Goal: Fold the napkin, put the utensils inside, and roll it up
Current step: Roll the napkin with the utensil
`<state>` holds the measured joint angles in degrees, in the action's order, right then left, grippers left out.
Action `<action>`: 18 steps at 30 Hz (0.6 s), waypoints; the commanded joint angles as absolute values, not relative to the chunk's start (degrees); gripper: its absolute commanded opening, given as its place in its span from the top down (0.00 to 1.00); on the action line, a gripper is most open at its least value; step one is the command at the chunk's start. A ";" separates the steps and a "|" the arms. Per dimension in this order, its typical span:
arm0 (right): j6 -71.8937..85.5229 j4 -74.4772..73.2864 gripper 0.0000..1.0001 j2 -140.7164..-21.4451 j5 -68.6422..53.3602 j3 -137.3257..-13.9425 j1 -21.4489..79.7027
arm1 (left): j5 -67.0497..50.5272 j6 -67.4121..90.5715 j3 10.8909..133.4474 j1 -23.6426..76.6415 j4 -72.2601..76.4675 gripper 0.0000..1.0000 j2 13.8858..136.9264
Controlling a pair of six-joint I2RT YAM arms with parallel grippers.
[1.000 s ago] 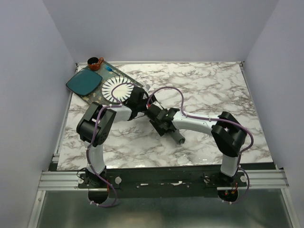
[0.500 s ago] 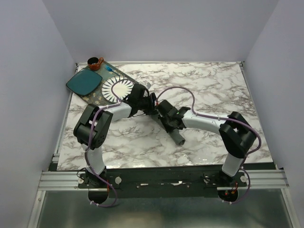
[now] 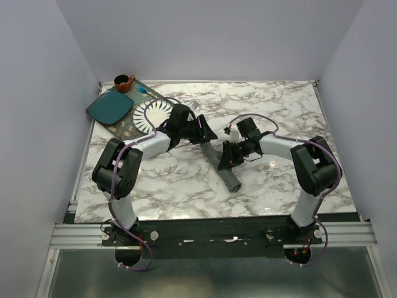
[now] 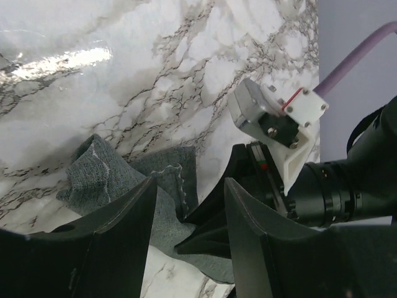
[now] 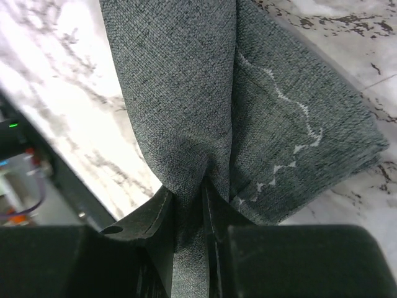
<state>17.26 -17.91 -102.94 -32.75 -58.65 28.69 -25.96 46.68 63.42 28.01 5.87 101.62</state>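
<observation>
- The marble desk (image 3: 279, 112) carries the napkin near its centre.
- The napkin (image 3: 232, 179) is dark grey; bunched into a long roll; it lies diagonally between the two arms.
- The right tool (image 5: 189, 192) is closed, pinching a fold of the napkin.
- The left tool (image 4: 186, 205) has its jaws apart; it grips nothing; it is just beside the napkin's far end.

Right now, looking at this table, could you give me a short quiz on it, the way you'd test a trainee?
1. True or false: the right tool is pinching the grey napkin.
2. The teal plate sits at the table's: A far left corner, B near right corner, C centre.
3. Fill in: the left tool holds nothing; its jaws stand ___.
Key: 1 true; 2 A; 3 open.
</observation>
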 commanded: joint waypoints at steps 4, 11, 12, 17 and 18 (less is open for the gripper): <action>16.79 -15.29 0.70 -107.49 -47.91 -56.78 23.82 | -29.00 50.19 61.97 29.27 12.03 0.44 110.03; 14.24 -24.41 0.52 -98.81 -35.53 -58.79 26.71 | -26.28 49.04 58.80 29.27 12.65 0.45 110.74; 13.89 -25.65 0.46 -97.31 -33.33 -59.32 27.41 | -25.93 48.96 58.62 29.35 12.66 0.45 110.66; 13.45 -34.68 0.32 -91.50 -7.44 -65.45 36.89 | -26.37 49.13 58.71 29.35 13.01 0.45 110.83; 13.45 -36.28 0.24 -91.93 -1.55 -67.04 39.18 | -26.37 49.13 58.71 29.27 13.09 0.45 110.74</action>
<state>14.85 -25.10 -95.68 -28.71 -59.94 30.50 -27.40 49.63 59.94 29.12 14.20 109.82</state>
